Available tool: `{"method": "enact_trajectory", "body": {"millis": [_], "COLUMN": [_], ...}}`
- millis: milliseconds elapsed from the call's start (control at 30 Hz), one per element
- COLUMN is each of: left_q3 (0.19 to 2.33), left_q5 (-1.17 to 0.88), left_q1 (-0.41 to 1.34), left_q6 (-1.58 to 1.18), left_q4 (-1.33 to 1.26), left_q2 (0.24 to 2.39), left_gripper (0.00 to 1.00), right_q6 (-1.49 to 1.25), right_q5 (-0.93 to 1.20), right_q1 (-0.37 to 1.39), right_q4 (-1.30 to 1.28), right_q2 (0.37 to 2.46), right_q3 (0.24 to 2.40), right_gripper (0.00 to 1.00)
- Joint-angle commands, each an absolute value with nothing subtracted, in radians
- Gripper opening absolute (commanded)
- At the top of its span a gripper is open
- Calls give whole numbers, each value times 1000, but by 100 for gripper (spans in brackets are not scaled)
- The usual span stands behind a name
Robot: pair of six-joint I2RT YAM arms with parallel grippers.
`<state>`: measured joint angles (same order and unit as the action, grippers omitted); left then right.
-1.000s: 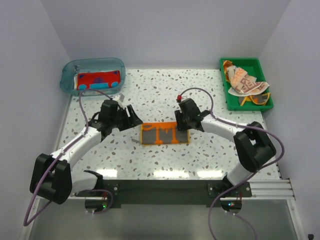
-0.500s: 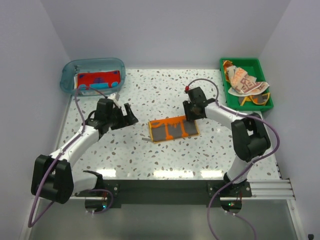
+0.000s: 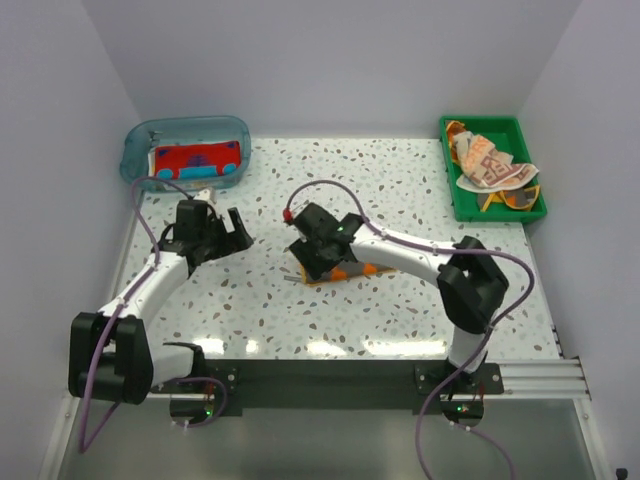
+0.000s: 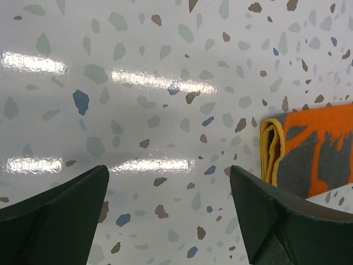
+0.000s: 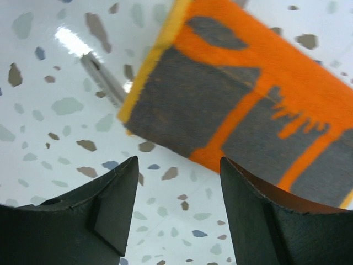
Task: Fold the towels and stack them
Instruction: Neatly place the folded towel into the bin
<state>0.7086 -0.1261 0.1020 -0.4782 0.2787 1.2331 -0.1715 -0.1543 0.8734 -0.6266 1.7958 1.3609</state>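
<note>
A folded orange towel with grey blocks and a yellow hem lies at mid-table, partly hidden under my right arm. My right gripper hovers over its left end, open and holding nothing. In the right wrist view the orange towel lies just beyond the right gripper. My left gripper stands open over bare table to the left, apart from the towel. In the left wrist view the left gripper is empty, with the orange towel's folded edge at the right. A red and teal towel lies in the tub.
The clear blue tub stands at the back left corner. At the back right, the green tray holds a crumpled peach-patterned towel on top of other cloth. White walls close in on both sides.
My right gripper has swung left across the orange towel and opened wider. The towel has shifted and turned slightly. My left gripper has opened and drawn back to the left.
</note>
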Motion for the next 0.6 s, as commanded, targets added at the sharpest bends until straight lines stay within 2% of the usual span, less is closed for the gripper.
{"method": "enact_trajectory", "body": {"millis": [0, 300, 567], "left_q3": [706, 704, 703], "left_q5": [-120, -117, -109], "left_q1": [95, 94, 92], "left_q6": [-448, -442, -443], "left_q4": [262, 268, 265], "left_q2": [1236, 1220, 1210], "left_gripper": [97, 99, 99], "right_q6": [-176, -147, -144], "right_q5": [-152, -170, -202], "right_q1": [936, 1008, 1015], "right_q4": [-726, -733, -736], "right_q2": [1868, 2031, 2103], "right_q3": [1434, 1586, 1592], "right_gripper": [64, 58, 54]}}
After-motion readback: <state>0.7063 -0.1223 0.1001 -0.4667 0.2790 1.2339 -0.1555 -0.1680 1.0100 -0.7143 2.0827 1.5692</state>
